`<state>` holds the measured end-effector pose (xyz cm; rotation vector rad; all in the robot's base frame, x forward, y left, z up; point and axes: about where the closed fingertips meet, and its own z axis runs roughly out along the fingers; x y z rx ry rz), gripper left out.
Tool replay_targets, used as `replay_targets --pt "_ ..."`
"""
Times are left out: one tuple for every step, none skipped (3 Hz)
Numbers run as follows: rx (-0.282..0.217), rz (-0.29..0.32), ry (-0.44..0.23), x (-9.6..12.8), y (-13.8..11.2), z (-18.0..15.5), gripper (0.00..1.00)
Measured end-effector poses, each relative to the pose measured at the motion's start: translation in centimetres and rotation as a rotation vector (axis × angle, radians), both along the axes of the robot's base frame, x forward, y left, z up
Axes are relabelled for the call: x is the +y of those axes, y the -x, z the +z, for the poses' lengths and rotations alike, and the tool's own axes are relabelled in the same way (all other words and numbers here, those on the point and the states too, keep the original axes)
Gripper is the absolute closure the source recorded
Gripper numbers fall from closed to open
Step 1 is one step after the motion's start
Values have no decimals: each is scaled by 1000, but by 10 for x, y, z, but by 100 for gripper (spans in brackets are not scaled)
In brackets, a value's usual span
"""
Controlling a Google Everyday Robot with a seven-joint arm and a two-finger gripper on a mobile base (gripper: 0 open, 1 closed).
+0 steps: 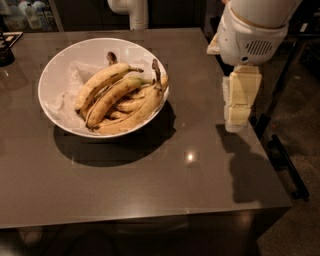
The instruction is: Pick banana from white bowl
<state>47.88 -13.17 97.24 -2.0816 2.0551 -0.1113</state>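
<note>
The white bowl (60, 65) stands on the left half of the dark table, lined with crumpled white paper and holding several bananas. The banana (114, 96), long, yellow and brown-speckled, lies on top of the pile, slanting from lower left to upper right beside a paler banana (100, 81) of like size. My gripper (235, 124) hangs pointing down over the table's right edge, well to the right of the bowl and apart from it, with nothing in it. The white wrist housing (250, 35) sits above it.
The grey table (150, 185) ends just right of the gripper. A dark metal stand (287, 165) is on the floor to the right. A white post (131, 12) rises behind the far table edge. A dark object (5, 50) sits at the far left.
</note>
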Motion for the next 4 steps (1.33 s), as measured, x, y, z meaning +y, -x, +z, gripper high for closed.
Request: replay_targets --pt "-20 8 -7 6 -4 3 0" --pt "-33 27 6 21 -22 1 0" --pt "-52 97 42 50 -49 1 0" --pt "-65 155 80 78 -66 -4 0"
